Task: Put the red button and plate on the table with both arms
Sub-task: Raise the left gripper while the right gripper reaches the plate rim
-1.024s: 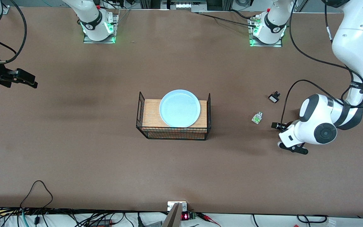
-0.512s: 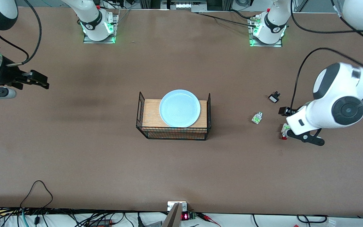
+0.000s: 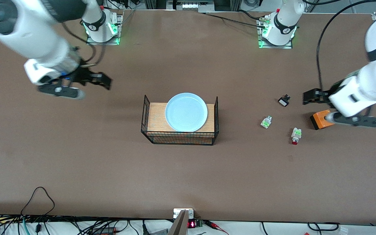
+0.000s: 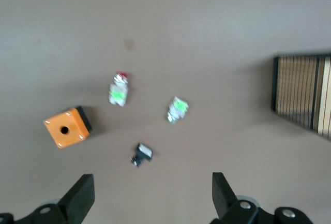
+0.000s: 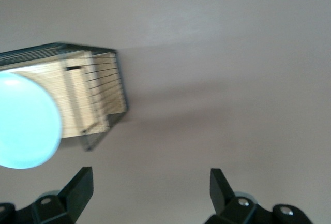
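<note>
The red button [image 3: 296, 135] lies on the table [image 3: 188, 176] toward the left arm's end; it also shows in the left wrist view [image 4: 119, 89]. My left gripper [image 3: 308, 97] is open and empty, up over the table beside the small parts [image 4: 150, 200]. The pale blue plate [image 3: 186, 112] rests on the wooden-topped wire basket stand [image 3: 155, 122] at mid-table. My right gripper [image 3: 105, 82] is open and empty, over the table toward the right arm's end of the stand. The right wrist view [image 5: 150, 195] shows the plate's edge [image 5: 23, 120] and the stand [image 5: 98, 94].
A green-white part [image 3: 266, 122] and a small black-and-white part [image 3: 284, 100] lie between the stand and the left gripper. An orange box [image 3: 318, 120] sits under the left wrist. These show in the left wrist view: green-white part [image 4: 177, 109], black-and-white part [image 4: 141, 154], orange box [image 4: 66, 127].
The left arm has risen and drawn back toward its end, uncovering the red button and the orange box. The right arm has swung in toward the stand.
</note>
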`<state>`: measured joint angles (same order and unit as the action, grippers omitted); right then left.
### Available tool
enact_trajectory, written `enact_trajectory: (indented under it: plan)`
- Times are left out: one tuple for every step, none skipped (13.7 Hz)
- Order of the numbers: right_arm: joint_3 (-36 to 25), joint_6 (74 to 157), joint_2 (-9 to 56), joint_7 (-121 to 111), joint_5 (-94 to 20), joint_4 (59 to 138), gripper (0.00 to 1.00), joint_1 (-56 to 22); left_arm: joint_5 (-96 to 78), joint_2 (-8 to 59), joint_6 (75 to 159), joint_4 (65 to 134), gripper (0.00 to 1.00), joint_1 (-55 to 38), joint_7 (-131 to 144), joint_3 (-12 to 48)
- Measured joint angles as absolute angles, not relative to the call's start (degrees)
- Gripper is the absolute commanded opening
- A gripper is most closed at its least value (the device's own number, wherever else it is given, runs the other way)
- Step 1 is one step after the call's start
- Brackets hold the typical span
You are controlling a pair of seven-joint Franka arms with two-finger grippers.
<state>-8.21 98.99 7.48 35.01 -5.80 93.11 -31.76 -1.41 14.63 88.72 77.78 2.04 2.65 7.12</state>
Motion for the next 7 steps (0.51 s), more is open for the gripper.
enact_trajectory:
  plan:
    - [-8.19, 100.53, 8.51, 38.71, -5.8, 93.11, 1.0, -34.37, -1.75, 12.03, 94.58, 81.66, 1.0, 1.85, 2.42, 4.77]
    - [-8.19, 101.97, 9.5, 41.71, -6.1, 93.11, 1.0, -36.31, -1.96, 9.24, 99.21, 86.51, 1.0, 1.41, 2.16, 2.92]
    - [-8.22, 103.33, 10.39, 44.13, -7.22, 93.11, 1.0, -37.75, -2.08, 6.82, 101.29, 90.73, 1.0, 0.48, 2.01, 1.48]
    - [-8.24, 104.93, 11.25, 46.91, -8.85, 93.11, 1.0, -39.12, -2.09, 4.6, 102.34, 94.26, 1.0, -0.93, 2.01, 0.21]
    - [-8.24, 106.76, 12.08, 50.74, -9.89, 93.1, 1.0, -40.34, -2.09, 2.84, 102.82, 96.7, 1.0, -2.9, 2.01, -1.32]
    - [-8.23, 108.29, 12.91, 54.88, -10.31, 93.1, 1.0, -41.23, -2.09, 1.66, 102.95, 98.18, 1.0, -4.79, 2.03, -3.01]
    - [-8.24, 109.47, 13.81, 58.24, -10.37, 93.1, 1.0, -41.75, -2.09, 0.94, 102.9, 99.0, 1.0, -5.76, 2.03, -4.0]
